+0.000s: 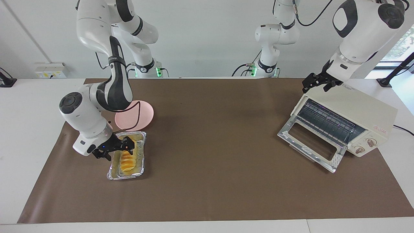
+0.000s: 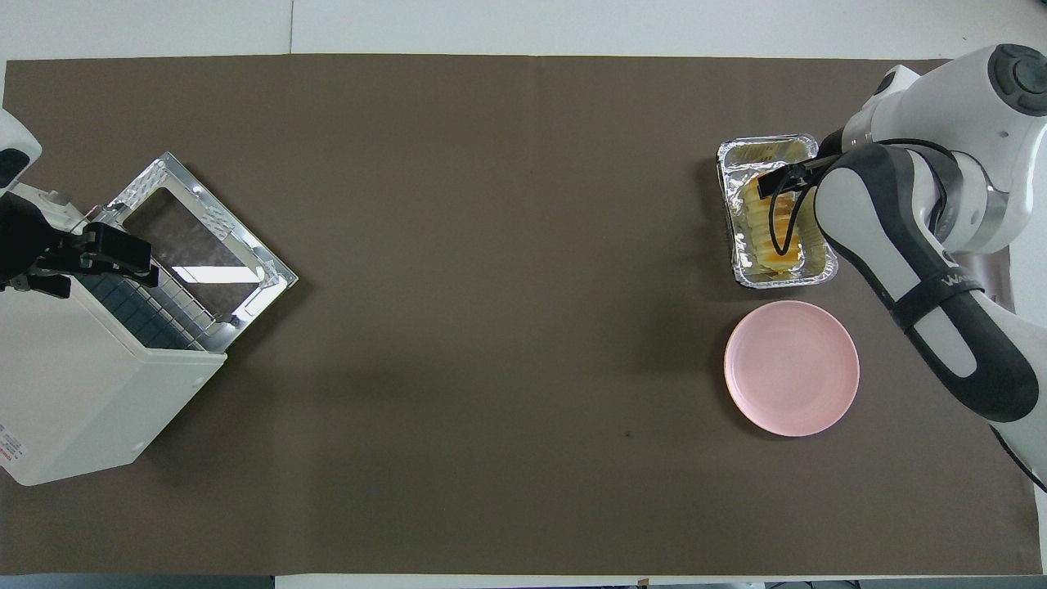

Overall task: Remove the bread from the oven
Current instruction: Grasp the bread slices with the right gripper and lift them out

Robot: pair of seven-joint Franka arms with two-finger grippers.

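Note:
The golden ridged bread [image 1: 126,162] lies in a silver foil tray [image 1: 142,152] on the brown mat, at the right arm's end of the table, out of the oven. My right gripper [image 1: 129,146] is low over the bread, with its fingers apart. In the overhead view it [image 2: 769,184] covers part of the bread [image 2: 773,239]. The cream oven [image 1: 355,106] stands at the left arm's end with its glass door [image 1: 310,142] folded down and its rack bare. My left gripper [image 1: 317,84] rests at the oven's top corner.
A round pink plate [image 1: 139,116] lies beside the foil tray, nearer to the robots. It also shows in the overhead view [image 2: 791,368]. The open oven door [image 2: 196,237] juts out over the mat. The brown mat [image 1: 213,129] covers the table.

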